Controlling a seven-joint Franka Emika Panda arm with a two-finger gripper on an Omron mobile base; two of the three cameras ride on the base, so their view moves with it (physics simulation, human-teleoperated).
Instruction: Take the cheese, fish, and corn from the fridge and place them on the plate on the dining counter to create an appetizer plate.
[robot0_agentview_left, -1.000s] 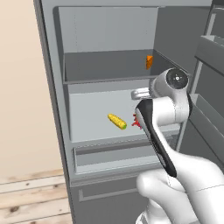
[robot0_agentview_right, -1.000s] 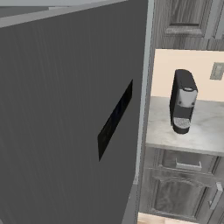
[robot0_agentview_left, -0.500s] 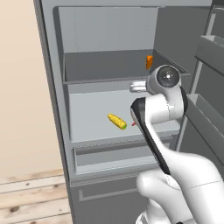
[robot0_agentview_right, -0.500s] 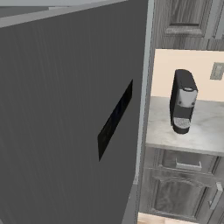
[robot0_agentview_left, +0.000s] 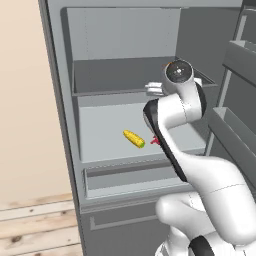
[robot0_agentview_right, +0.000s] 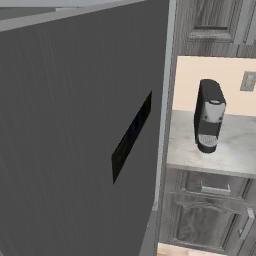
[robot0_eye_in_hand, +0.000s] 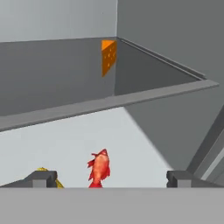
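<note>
Facing fridge (robot0_agentview_left: 65, 125) shelves, gripper (robot0_eye_in_hand: 111, 179) open; fish (robot0_eye_in_hand: 99, 168) beyond fingertips.

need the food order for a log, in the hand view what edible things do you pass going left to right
corn → fish → cheese

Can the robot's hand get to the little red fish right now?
Probably yes. The end effector is open inside the fridge, and the fish lies on the shelf beyond its fingertips with nothing between them.
</note>
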